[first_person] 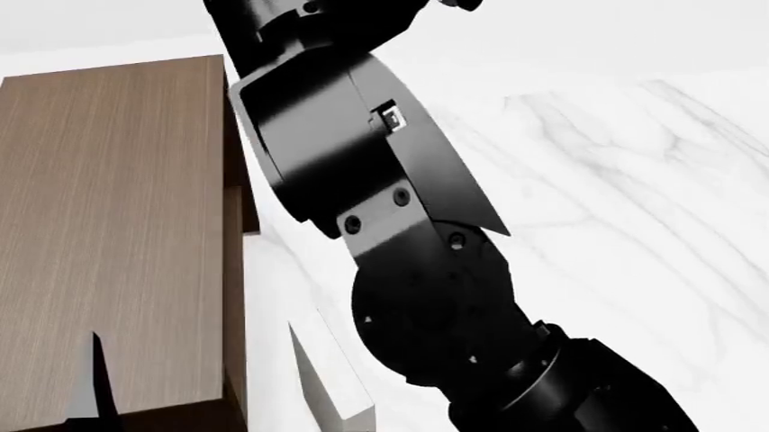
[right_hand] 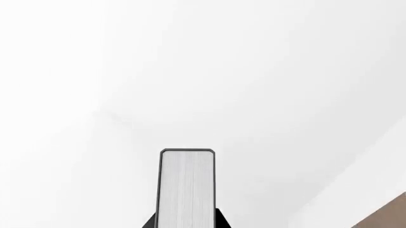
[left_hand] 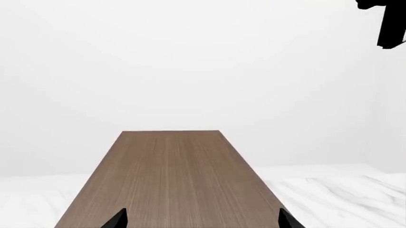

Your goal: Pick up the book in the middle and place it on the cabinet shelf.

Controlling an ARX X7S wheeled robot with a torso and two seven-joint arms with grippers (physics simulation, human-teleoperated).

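My right gripper (right_hand: 185, 223) clamps the book (right_hand: 186, 187), carried high; my left gripper (left_hand: 201, 219) hovers wide over the cabinet shelf (left_hand: 171, 175). Next, I judge, I swing the book left and lower it there.

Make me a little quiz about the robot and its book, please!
1. True or false: the book already lies on the cabinet shelf.
2. What grips the book? A) the right fingers B) the left fingers C) nothing
3. Fill in: over the wood-grain shelf, the left fingers are spread ____, holding nothing.
Key: 1 false; 2 A; 3 open.
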